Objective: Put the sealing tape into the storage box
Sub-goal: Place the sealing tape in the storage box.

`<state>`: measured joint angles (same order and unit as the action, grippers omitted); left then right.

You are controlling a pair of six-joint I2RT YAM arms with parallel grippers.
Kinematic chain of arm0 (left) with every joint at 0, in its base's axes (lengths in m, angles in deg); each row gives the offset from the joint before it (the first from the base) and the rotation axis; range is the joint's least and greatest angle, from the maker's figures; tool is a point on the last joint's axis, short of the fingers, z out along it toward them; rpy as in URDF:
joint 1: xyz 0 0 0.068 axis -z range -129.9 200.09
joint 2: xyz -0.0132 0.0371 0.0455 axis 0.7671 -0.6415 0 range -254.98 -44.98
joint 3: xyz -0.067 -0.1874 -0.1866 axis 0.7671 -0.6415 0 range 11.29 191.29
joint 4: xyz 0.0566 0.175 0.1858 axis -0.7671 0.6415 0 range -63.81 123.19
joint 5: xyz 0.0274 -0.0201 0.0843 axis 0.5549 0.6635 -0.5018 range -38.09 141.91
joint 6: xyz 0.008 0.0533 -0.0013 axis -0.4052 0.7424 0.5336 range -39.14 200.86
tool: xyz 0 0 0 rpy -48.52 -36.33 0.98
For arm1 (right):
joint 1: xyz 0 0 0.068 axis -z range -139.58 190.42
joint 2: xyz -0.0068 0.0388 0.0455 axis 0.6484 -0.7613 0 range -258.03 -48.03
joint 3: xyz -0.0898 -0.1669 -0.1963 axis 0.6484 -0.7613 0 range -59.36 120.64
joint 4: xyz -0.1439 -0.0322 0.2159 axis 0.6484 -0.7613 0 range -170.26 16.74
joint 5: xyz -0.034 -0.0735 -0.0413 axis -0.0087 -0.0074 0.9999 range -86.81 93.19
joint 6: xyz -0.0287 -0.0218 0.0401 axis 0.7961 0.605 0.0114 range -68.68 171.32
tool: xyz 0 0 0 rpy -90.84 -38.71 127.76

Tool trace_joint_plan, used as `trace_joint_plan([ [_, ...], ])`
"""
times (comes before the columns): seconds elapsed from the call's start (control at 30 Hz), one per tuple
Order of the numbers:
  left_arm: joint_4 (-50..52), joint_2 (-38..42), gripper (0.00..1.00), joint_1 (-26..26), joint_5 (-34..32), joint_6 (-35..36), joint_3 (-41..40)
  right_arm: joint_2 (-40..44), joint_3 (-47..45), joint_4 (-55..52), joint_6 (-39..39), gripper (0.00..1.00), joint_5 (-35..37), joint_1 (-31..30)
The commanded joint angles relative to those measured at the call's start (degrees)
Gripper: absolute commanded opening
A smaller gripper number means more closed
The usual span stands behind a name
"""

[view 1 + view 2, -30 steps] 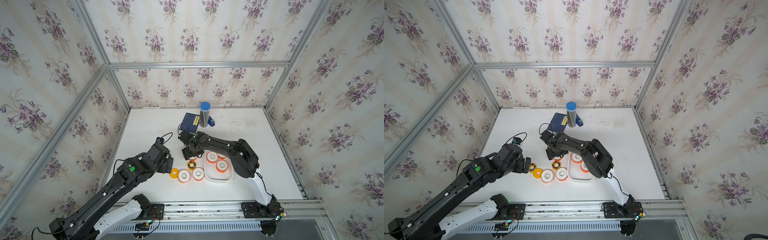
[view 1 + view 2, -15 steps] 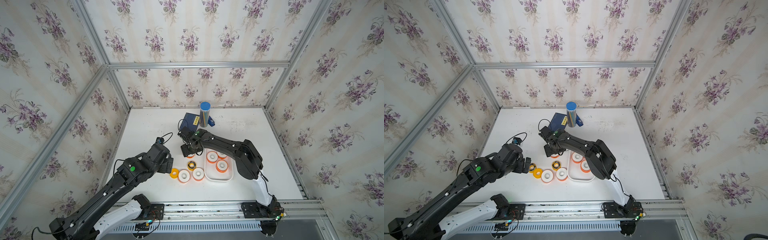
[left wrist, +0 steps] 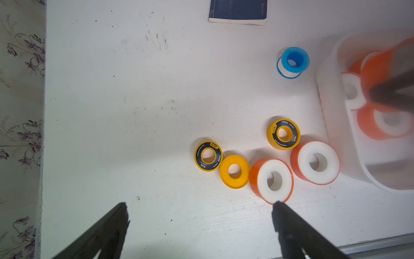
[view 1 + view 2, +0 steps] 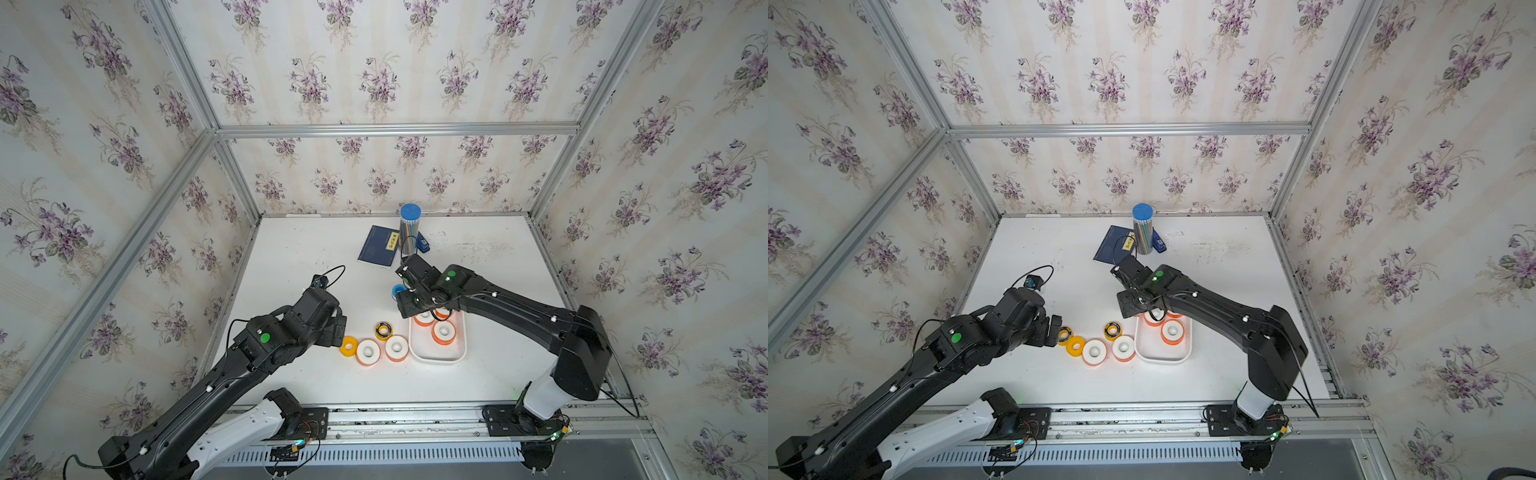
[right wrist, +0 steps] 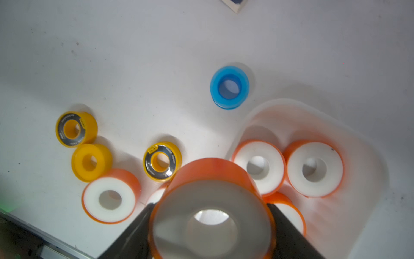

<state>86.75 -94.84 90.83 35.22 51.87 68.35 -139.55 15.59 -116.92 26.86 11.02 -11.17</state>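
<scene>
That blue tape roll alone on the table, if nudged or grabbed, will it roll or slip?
Probably won't roll: the blue tape roll lies on its flat face, hole up, so a nudge likely slides it. Its rim looks smooth plastic; a grip may slip. Small, hollow, probably light.

storage box (image 4: 440, 354): smooth white plastic | table (image 4: 291, 257): matt, scuffed | frame (image 4: 395, 129): brushed metal

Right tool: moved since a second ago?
Yes. The right tool, gripping an orange-rimmed tape roll, shifted right in both top views, toward the storage box.
</scene>
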Motion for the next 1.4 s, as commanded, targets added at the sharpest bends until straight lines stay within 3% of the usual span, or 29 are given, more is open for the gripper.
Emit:
trace_joint_plan([
  [0.0, -0.01, 0.14, 1.0, 0.05, -0.45, -0.1, -0.11, 4.88, -7.0, 2.89, -1.68, 0.64, -0.69, 0.83],
  [0.2, -0.11, -0.01, 1.0, 0.05, -0.54, -0.19, -0.28, 10.25, -17.71, 7.0, -2.73, 0.64, -7.04, 1.41],
  [0.4, -0.12, -0.18, 1.0, 0.11, -0.61, -0.3, -0.48, 10.29, -23.05, 11.16, -2.25, 0.63, -11.33, 1.41],
  [0.67, -0.29, -0.45, 1.0, 0.14, -0.42, -0.36, -0.54, 6.42, -23.63, 13.49, -1.32, 0.63, -12.85, 1.41],
  [1.03, -0.42, -1.28, 1.0, 0.14, -0.1, -0.02, -0.52, 3.32, -22.6, 12.72, -0.93, 0.64, -8.39, 1.41],
  [1.37, -1.13, -1.08, 1.0, 0.14, 0.98, 0.94, -0.63, 2.96, -22.84, 13.18, -1.04, 0.7, -9.06, 1.41],
])
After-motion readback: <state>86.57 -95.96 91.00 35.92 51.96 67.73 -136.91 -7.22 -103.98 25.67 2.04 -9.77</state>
